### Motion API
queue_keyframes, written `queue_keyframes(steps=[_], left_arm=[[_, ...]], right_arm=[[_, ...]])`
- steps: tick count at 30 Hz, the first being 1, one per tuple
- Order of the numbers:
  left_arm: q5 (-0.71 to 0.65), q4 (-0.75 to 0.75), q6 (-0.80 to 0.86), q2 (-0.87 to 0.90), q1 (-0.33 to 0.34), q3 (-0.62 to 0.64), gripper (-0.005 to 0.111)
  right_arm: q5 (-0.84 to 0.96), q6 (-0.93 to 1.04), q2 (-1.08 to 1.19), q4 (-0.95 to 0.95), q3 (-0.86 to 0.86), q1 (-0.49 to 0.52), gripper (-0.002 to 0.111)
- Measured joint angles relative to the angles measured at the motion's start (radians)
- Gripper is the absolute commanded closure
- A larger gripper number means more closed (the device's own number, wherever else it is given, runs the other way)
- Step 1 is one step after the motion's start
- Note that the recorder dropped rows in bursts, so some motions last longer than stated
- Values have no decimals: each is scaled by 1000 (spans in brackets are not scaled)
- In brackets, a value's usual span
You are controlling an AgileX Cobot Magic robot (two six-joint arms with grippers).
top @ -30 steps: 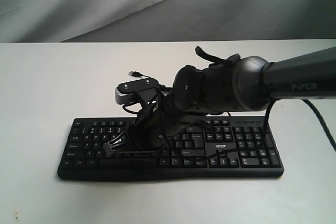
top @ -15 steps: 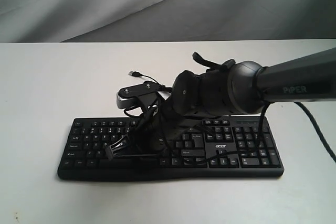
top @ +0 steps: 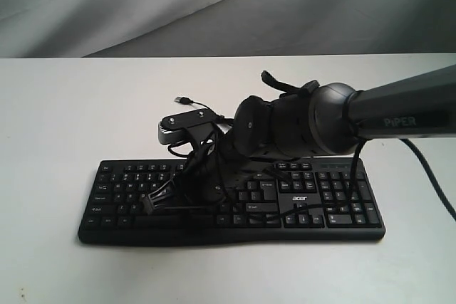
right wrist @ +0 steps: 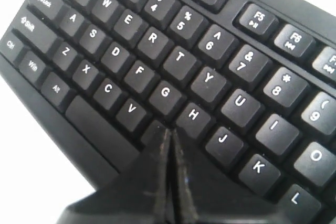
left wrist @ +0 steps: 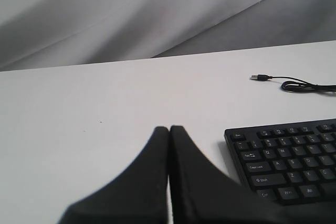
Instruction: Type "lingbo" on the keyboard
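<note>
Black keyboard (top: 335,197) with white legends and a white logo (top: 298,199). Plain white table (top: 71,105), plain grey backdrop (top: 142,5). Dark grey arm (top: 406,108) with pale grey lettering, black cable (left wrist: 258,77).

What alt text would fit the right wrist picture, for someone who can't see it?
A shut black gripper points its tip at a black keyboard, in the row just below G and H. White-lettered keys fill the slanted close-up; whether the tip touches a key is unclear.
</note>
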State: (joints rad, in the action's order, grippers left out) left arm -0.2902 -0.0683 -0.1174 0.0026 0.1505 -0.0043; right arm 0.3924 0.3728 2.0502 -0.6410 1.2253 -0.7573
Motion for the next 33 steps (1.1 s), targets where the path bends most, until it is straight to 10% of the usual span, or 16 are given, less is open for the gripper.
queue_keyframes(steps=[33], left_arm=[[0,0,0,0,0,0,106]], right_arm=[[7,115,17,-98,97,0,108]])
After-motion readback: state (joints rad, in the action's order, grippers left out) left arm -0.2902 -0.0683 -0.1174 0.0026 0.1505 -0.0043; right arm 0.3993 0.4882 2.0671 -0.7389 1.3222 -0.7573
